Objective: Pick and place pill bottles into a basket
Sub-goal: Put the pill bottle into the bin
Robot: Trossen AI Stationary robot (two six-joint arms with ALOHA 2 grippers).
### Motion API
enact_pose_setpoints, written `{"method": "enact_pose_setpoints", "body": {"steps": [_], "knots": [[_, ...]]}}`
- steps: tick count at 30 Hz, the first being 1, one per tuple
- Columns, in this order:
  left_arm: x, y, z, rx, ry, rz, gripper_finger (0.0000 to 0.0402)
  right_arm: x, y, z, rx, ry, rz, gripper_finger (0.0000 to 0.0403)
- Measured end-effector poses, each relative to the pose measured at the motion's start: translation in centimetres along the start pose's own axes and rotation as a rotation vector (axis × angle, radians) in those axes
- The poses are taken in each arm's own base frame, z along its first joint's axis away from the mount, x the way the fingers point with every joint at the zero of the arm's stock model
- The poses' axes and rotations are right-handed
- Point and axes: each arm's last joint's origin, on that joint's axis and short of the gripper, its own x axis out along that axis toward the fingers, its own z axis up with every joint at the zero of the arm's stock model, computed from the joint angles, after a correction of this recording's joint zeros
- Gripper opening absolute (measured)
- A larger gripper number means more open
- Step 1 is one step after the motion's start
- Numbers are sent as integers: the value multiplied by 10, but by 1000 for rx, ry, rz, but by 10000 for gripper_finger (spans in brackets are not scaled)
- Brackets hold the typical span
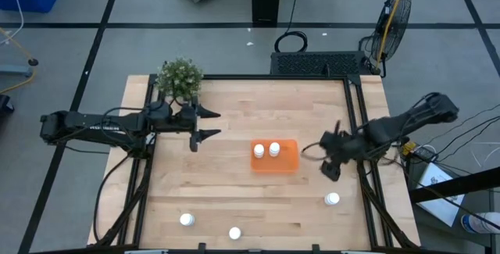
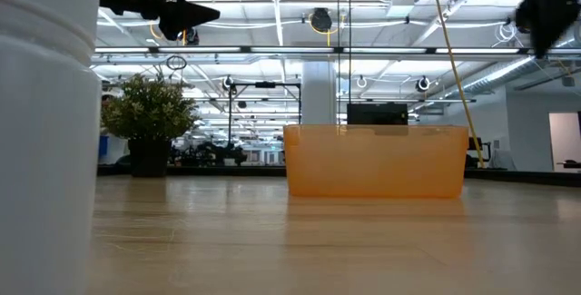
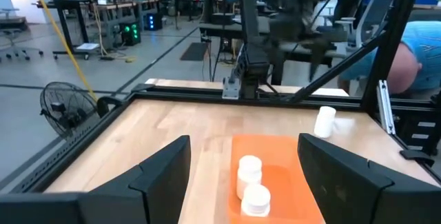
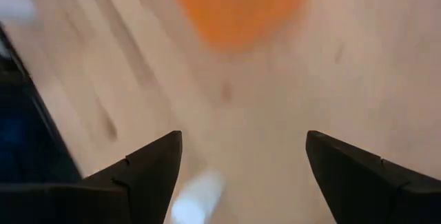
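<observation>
In the middle of the tabletop (image 1: 234, 184) sits the orange basket (image 1: 287, 164), and two pill bottles (image 1: 266, 150) stand upright inside it, side by side! Three more bottles wait outside: one near the right edge (image 1: 333, 199), two along the near edge (image 1: 187, 220) (image 1: 234, 233). The right end effector (image 1: 332, 154) hovers just beside the basket, fingers spread wide, empty. The left end effector (image 1: 209, 124) hangs near the potted plant (image 1: 180, 77), wide apart too, holding nothing.

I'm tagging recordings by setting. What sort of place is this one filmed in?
Probably a robotics lab or workshop in a large open industrial room: a framed wooden table on a taped concrete floor, workbenches with equipment behind, a floor fan, and exposed ceiling ducts.
</observation>
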Motion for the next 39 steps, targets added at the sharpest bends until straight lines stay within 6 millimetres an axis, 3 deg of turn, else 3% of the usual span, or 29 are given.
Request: {"method": "enact_pose_setpoints", "body": {"steps": [6, 12, 22, 34, 39], "knots": [[0, 0, -4, 20, 39, 1, 273, 34, 31, -3, 108, 311, -22, 299], [0, 0, -6, 42, 61, -6, 273, 50, 43, -13, 207, 386, -91, 299], [0, 0, -6, 66, 65, -9, 273, 57, 61, -40, 270, 245, -105, 299], [0, 0, -6, 70, 63, -9, 273, 54, 58, -63, 251, 103, -211, 299], [0, 0, -6, 87, 64, -9, 273, 69, 53, -67, 248, 96, -198, 299]]}}
